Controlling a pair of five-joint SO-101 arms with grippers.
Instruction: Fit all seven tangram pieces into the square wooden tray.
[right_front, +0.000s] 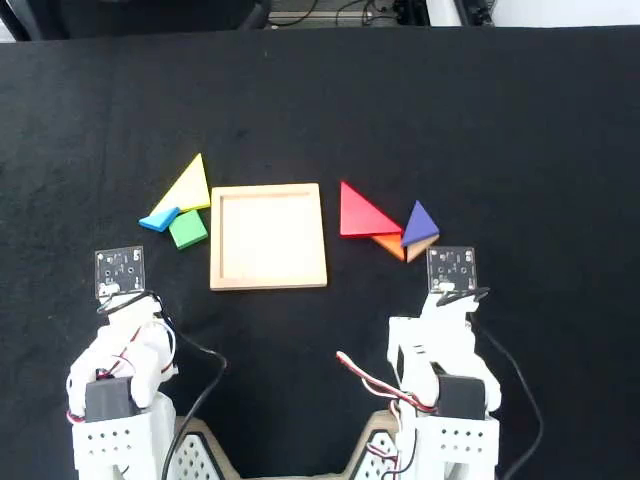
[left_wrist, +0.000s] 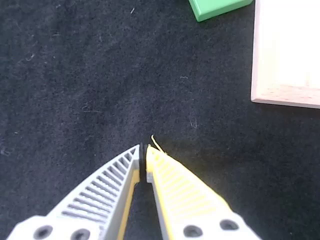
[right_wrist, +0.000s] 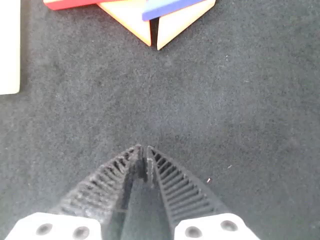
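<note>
- While both arms sit folded at the near edge of the black cloth (right_front: 320, 110), the square wooden tray (right_front: 268, 237) lies flat at mid-table with no piece inside it.
- Left group, just off the tray's far left corner: yellow triangle (right_front: 189, 188), light-blue piece (right_front: 158, 219) and green square (right_front: 188, 229), all clustered and touching or nearly so. The yellow triangle sits just beside the tray's rim.
- Right group, near the tray's right side but apart from it: red triangle (right_front: 359, 214), orange triangle (right_front: 389, 243), tan triangle (right_front: 422, 244). A dark-blue triangle (right_front: 419, 222) overlaps the orange and tan ones.
- Left gripper (left_wrist: 144, 150): jaws pressed together, tips meeting, nothing between them. It hangs over bare cloth; the green square (left_wrist: 217, 7) and a tray corner (left_wrist: 285, 95) lie well ahead of the tips, off to one side.
- Right gripper (right_wrist: 143, 151): jaws likewise together and gripping nothing, over bare cloth. The orange triangle (right_wrist: 130, 20) and tan triangle (right_wrist: 182, 22) point toward the tips from well ahead, with the dark-blue triangle (right_wrist: 167, 7) and red triangle (right_wrist: 65, 4) beyond, and the tray's edge (right_wrist: 9, 50) off to the side.
</note>
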